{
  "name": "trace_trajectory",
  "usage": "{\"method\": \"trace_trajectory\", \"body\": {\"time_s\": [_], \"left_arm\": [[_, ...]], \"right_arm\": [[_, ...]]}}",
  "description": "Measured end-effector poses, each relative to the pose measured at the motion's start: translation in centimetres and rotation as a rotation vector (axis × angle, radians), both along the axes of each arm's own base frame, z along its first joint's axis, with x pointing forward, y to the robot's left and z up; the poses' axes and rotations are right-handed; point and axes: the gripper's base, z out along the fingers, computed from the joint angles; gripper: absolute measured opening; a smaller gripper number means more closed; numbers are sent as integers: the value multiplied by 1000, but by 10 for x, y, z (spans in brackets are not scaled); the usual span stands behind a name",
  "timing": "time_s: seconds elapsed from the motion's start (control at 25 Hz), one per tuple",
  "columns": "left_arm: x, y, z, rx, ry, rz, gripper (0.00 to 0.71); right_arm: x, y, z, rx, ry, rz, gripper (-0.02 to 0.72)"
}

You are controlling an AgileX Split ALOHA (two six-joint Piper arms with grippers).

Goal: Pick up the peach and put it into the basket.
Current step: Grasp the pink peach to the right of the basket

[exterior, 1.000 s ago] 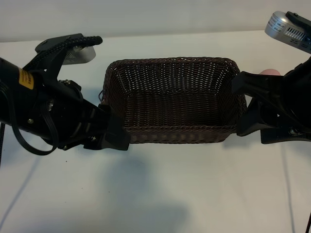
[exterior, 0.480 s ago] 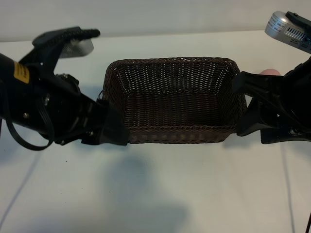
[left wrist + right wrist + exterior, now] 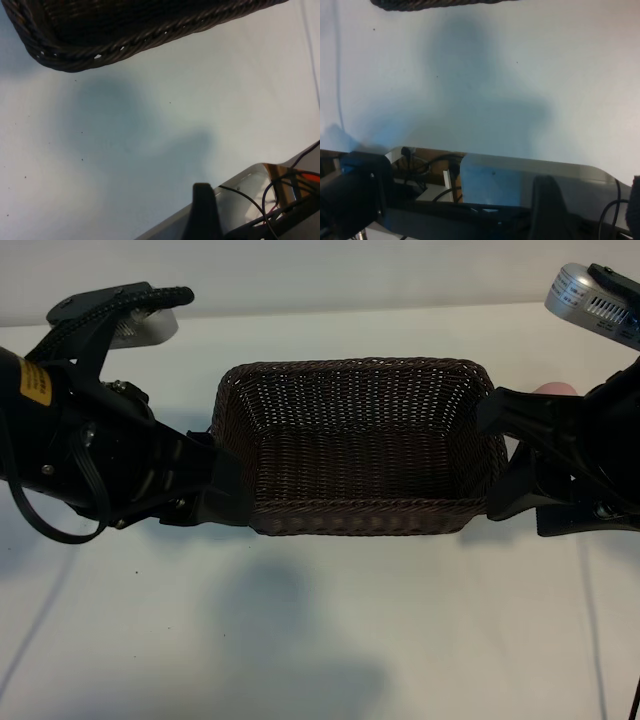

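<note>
Approach step: the basket (image 3: 360,445) sits empty; the peach (image 3: 556,389) lies right, behind the right end effector (image 3: 510,455). Both end effectors stand apart, empty. Next: reach the peach.

Two black arms of angular, blocky links. On the left arm (image 3: 90,455): a yellow label, small silver screws, a thin black cable looping beneath, a silver camera housing behind the hand. On the right arm (image 3: 580,465): matte black casing, a silver vented camera housing above the hand.
</note>
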Motion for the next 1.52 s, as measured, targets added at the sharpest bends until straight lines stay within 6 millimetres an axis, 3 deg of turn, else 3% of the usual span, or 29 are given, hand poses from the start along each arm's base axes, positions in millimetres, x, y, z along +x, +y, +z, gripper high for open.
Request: {"method": "trace_trajectory", "body": {"time_s": [1.52], "left_arm": [[3, -1, 2, -23, -33, 21, 537]], "right_arm": [[0, 0, 0, 1, 0, 0, 393]]}}
